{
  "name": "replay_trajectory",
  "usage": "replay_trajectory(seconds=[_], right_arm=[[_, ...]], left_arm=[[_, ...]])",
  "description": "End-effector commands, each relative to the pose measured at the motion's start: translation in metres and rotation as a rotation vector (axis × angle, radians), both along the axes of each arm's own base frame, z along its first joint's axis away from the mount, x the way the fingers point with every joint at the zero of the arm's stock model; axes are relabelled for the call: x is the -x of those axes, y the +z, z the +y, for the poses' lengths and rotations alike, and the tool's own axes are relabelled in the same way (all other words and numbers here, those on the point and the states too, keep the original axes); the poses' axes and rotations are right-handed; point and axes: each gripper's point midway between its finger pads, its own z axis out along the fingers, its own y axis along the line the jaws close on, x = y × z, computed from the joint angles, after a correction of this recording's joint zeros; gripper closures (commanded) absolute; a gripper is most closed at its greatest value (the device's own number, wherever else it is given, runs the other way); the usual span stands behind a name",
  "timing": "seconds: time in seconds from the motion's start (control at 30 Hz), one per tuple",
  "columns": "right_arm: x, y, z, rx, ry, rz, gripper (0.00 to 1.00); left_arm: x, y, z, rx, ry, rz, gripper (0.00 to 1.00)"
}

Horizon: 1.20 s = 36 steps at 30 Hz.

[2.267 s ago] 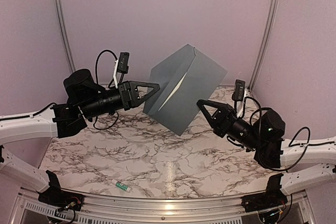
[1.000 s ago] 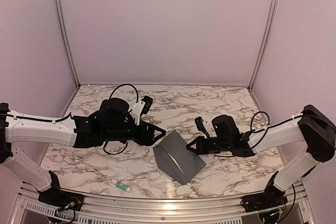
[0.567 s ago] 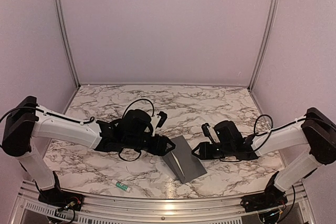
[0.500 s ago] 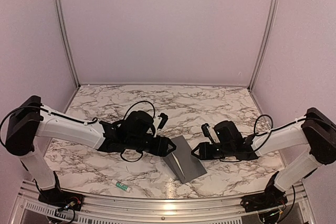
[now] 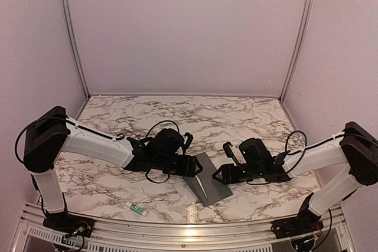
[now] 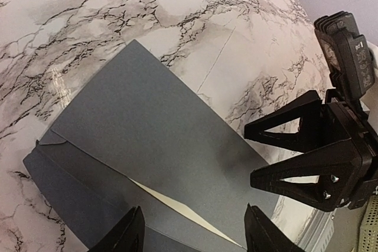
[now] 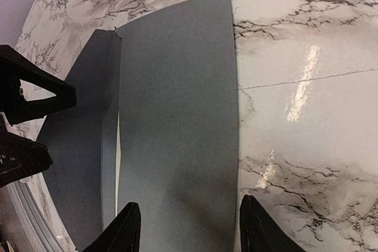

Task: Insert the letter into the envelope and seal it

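Note:
The dark grey envelope (image 5: 208, 185) lies on the marble table with its flap (image 6: 71, 205) folded along the left side, slightly raised. A cream sliver of the letter (image 6: 177, 210) shows in the slit under the flap, and the same letter (image 7: 117, 140) appears as a thin strip in the right wrist view. My left gripper (image 5: 192, 167) stands open low over the envelope's (image 6: 153, 128) flap side, (image 6: 195, 231) nothing between its fingers. My right gripper (image 5: 217, 174) stands open over the envelope's (image 7: 177, 116) right edge, (image 7: 189, 225) holding nothing. The two grippers face each other across the envelope.
A small white-and-green tube (image 5: 137, 209) lies near the table's front edge, left of centre. Purple walls close in the back and both sides. The metal front rail (image 5: 189, 231) runs under the arm bases.
The envelope has come down flat on the table. My right gripper has opened and let go of it. My left arm has reached further right over the flap.

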Motion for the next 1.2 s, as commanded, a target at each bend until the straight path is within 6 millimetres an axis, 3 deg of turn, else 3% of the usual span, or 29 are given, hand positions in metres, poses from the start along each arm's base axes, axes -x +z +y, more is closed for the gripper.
replay_trajectory(seconds=[0.0, 0.47, 0.67, 0.93, 1.17], right_arm=[[0.013, -0.006, -0.001, 0.026, 0.057, 0.025, 0.47], [0.044, 0.000, 0.032, -0.075, 0.240, 0.072, 0.46], [0.047, 0.006, 0.034, -0.096, 0.256, 0.071, 0.46], [0.044, 0.005, 0.032, -0.086, 0.237, 0.062, 0.46], [0.043, 0.004, 0.032, -0.083, 0.232, 0.066, 0.46]], left_arm=[[0.009, -0.021, 0.005, -0.061, 0.006, 0.062, 0.40], [0.000, -0.044, -0.005, -0.096, 0.013, 0.071, 0.41], [-0.009, -0.037, 0.004, -0.120, 0.040, 0.033, 0.42], [0.004, -0.036, 0.014, -0.122, 0.022, 0.075, 0.41], [0.019, -0.032, 0.009, -0.083, -0.012, 0.121, 0.41]])
